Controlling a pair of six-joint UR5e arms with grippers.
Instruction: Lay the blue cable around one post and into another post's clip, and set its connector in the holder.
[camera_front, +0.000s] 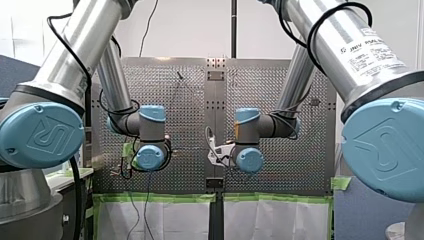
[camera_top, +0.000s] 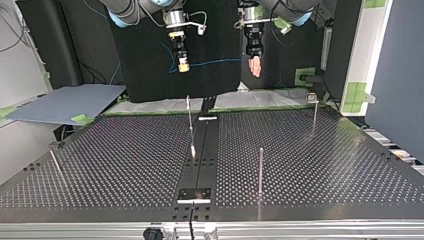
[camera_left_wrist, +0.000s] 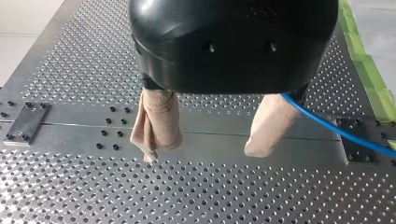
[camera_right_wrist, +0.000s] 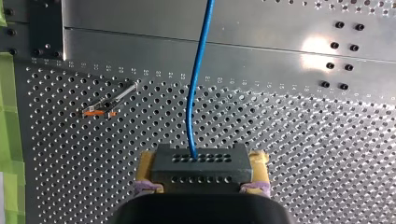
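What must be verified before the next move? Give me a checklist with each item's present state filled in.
1. connector gripped by right pincer: ok, clamped between its yellow pads.
2. blue cable gripped by left pincer: not ok. Its fingers stand apart and the cable passes beside one of them.
3. Cable laid around the near post: not ok. In the top view the cable hangs in the air between the pincers and touches no post.
4. Cable clipped on the block-topped post: not ok. That post is bare.
5. Holder located: cannot tell.
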